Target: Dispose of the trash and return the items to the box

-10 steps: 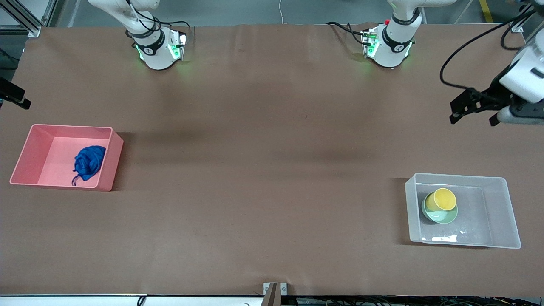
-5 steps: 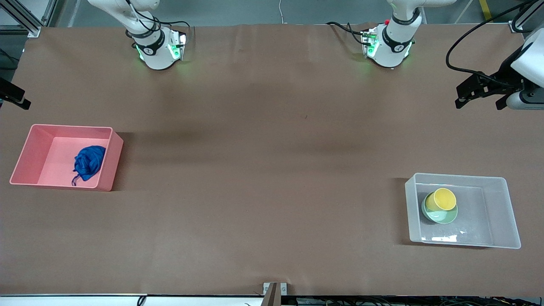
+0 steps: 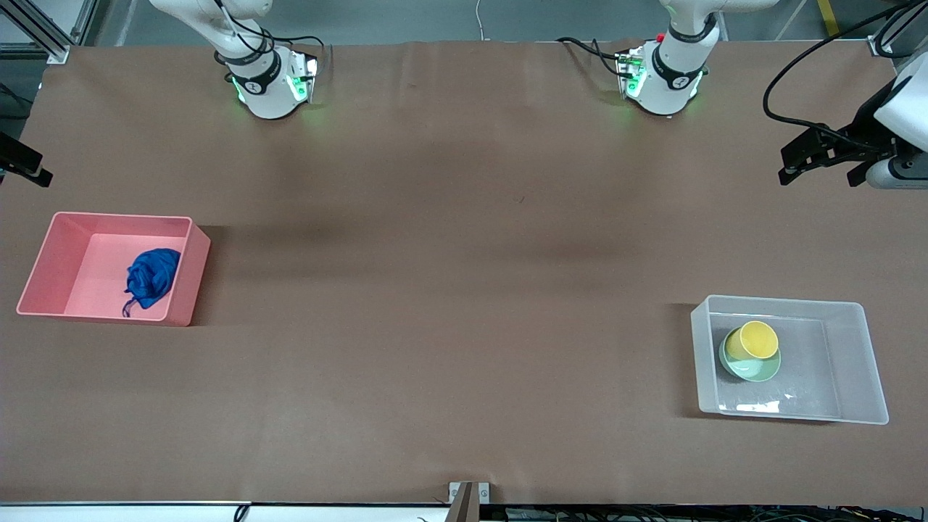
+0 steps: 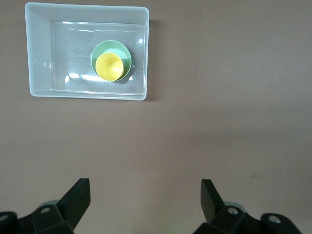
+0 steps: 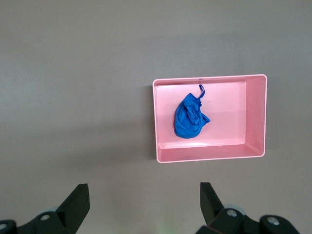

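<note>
The blue wad of trash [image 3: 151, 278] lies in the pink bin [image 3: 43, 264]; the right wrist view shows the wad [image 5: 189, 119] in the bin [image 5: 209, 152] too. The yellow cup [image 3: 754, 340] sits tilted in the mint-green bowl [image 3: 757, 370] inside the clear box [image 3: 863, 362]. The left wrist view shows the cup [image 4: 109, 67], the bowl [image 4: 101, 50] and the box [image 4: 40, 53]. My left gripper [image 3: 818, 174] hangs open and empty over bare table at the left arm's end [image 4: 145, 195]. My right gripper [image 3: 27, 170] hangs open and empty at the right arm's end [image 5: 145, 195].
The brown table [image 3: 464, 290] stretches bare between the two bins. The two arm bases [image 3: 268, 83] [image 3: 663, 80] stand along the table's edge farthest from the front camera. A small metal bracket [image 3: 468, 493] sits at the nearest edge.
My left gripper has pulled back toward the table's edge at the left arm's end, mostly in the first half second. The right gripper, bins and contents have not moved.
</note>
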Robot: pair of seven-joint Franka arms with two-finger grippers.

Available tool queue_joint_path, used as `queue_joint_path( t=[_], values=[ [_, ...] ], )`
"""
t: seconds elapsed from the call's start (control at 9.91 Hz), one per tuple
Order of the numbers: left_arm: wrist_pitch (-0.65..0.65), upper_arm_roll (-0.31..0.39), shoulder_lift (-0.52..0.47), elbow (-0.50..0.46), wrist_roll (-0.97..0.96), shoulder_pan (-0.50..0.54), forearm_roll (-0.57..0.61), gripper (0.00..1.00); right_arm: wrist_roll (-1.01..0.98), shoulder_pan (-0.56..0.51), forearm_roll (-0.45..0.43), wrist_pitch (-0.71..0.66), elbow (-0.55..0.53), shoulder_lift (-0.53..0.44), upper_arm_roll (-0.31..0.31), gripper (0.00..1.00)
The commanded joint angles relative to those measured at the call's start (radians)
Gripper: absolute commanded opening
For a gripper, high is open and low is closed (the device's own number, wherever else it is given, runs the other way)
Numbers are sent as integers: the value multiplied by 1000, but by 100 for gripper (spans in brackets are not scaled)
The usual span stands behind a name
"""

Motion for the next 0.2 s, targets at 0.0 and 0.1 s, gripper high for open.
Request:
queue_joint_path(
  t=[0.0,0.1],
  values=[
    [-2,10,5,-30,-13,-14,20,100,2,-4,-9,-3,-1,-8,4,100],
    [-2,10,5,-30,-14,-14,20,100,1,-4,-9,-3,-2,-8,4,100]
  ],
)
